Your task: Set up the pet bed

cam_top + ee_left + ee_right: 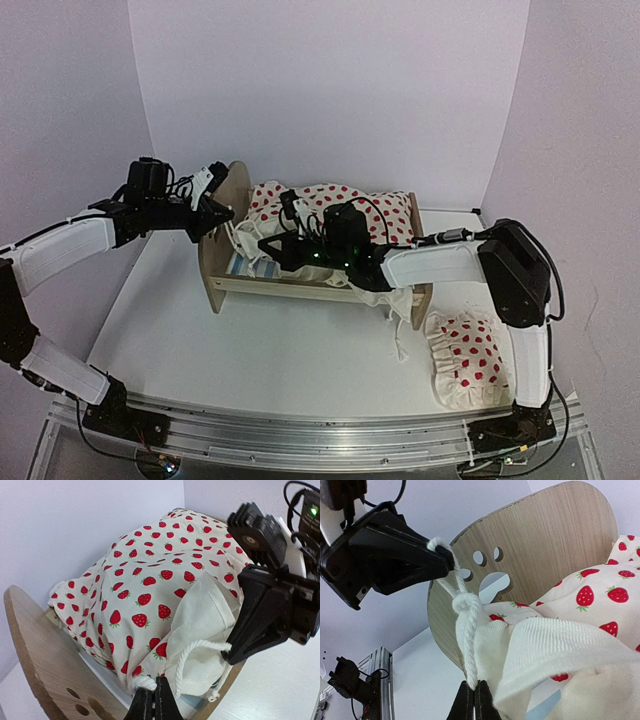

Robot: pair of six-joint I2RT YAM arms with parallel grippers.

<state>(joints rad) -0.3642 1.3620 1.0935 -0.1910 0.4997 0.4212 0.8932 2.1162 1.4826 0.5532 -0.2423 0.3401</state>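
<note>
Three pale walls close in a white table (250, 350). Mid-table stands the pet bed (290, 288), its frame heaped with a strawberry-print blanket (350, 205); a striped mattress (245, 268) peeks out underneath. A matching pillow (465, 360) lies near my right base. My left gripper (228, 215) and right gripper (262, 247) each pinch a white cord (465, 610) running from the blanket.

2 white arms (60, 250), black joints, black pincers (228, 213)
</note>
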